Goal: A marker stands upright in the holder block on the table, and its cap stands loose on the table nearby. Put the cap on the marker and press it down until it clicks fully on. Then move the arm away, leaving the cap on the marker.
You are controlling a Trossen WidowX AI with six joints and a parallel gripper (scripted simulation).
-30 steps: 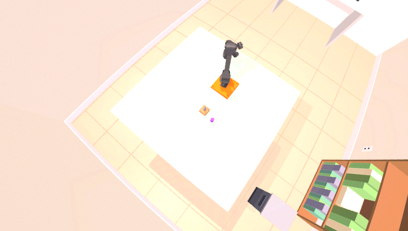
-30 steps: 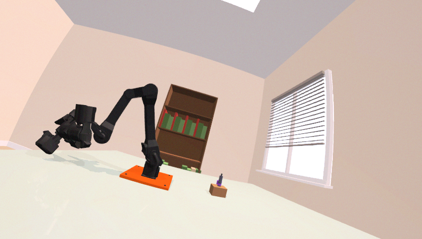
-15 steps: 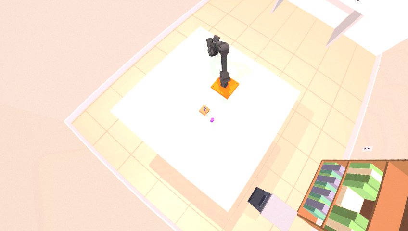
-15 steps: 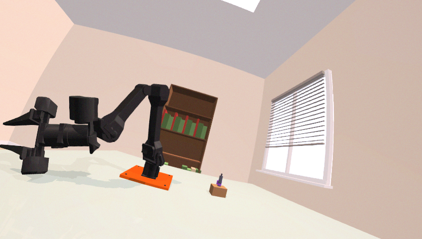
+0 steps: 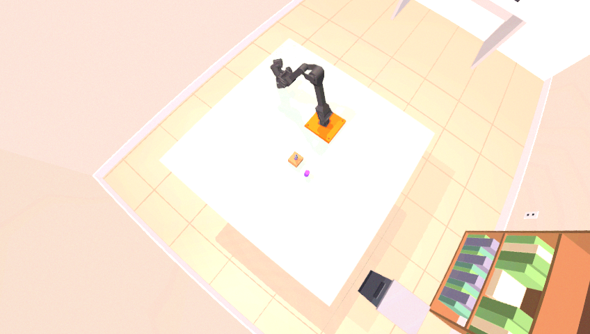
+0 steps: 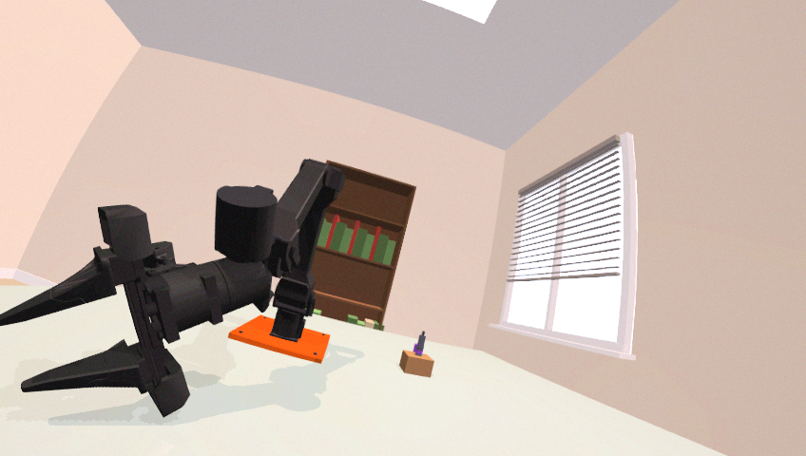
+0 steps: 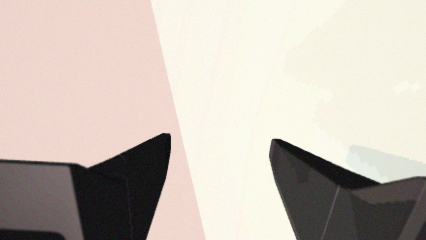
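The marker (image 5: pixel 296 157) (image 6: pixel 421 341) is small and dark and stands upright in the orange-brown holder block (image 5: pixel 295 163) (image 6: pixel 416 364). The purple cap (image 5: pixel 306 173) stands loose on the white table (image 5: pixel 248 165), a short way from the block. In the exterior view a bit of purple shows just behind the marker, partly hidden. My black gripper (image 6: pixel 10 354) (image 7: pixel 220 137) is about half open with nothing between its fingers. It is raised above the table on the far side of the arm's base from the cap, well away from block and cap. The wrist view shows neither marker nor cap.
The arm's orange base plate (image 5: pixel 313 126) (image 6: pixel 254 330) lies on the table near the holder block. A bookshelf (image 5: pixel 556 285) (image 6: pixel 361 274) stands beyond the table. The table's edge shows in the top view, beyond the gripper.
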